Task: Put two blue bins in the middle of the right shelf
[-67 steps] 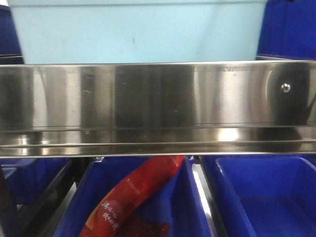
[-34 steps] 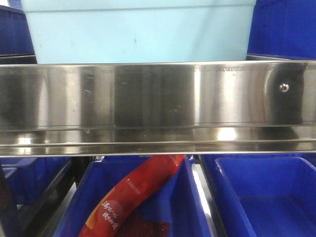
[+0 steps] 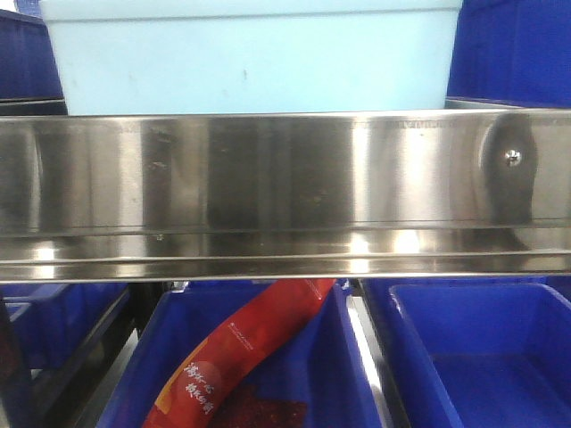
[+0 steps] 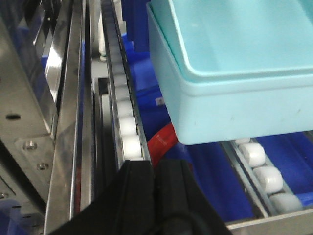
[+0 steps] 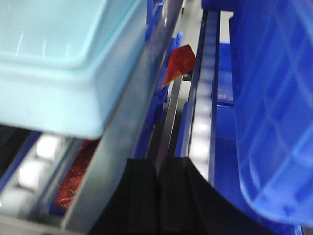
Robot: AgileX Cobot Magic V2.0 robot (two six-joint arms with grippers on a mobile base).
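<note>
Spanning the whole front view, one steel shelf rail point(image 3: 285, 192) hides most of what lies behind it. Above it sits one pale blue bin point(image 3: 254, 58) on white rollers point(image 4: 128, 125), flanked by darker blue bins, one at the upper right point(image 3: 513, 49) and one at the upper left point(image 3: 27, 53). Below the rail three more dark blue bins show: a middle one point(image 3: 335, 357) holding a red packet point(image 3: 241, 352), a bare one to its right point(image 3: 482, 357), and a part of one at the left point(image 3: 45, 316). The left hand point(image 4: 155, 196) is below the pale bin's near left corner, apart from it, its two black fingers pressed together on nothing. The right hand point(image 5: 159, 196), likewise closed and holding nothing, hangs between the pale bin on its left and a dark blue bin on its right, touching neither.
</note>
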